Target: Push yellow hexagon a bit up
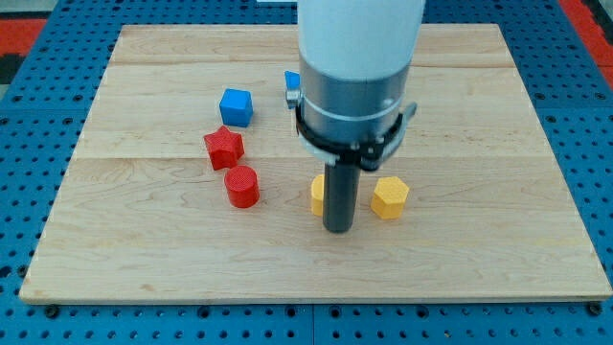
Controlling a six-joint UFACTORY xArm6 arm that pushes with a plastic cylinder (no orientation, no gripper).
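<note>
The yellow hexagon (390, 196) lies on the wooden board (479, 115), right of centre. My tip (339, 228) is down on the board just to the hexagon's lower left, a small gap apart. A second yellow block (317, 195) sits right against the rod's left side and is partly hidden by it; its shape cannot be made out.
A blue cube (236, 106) sits at the upper left of centre. A red star (224, 147) and a red cylinder (241, 186) lie below it. Another blue block (292, 83) is mostly hidden behind the arm's body.
</note>
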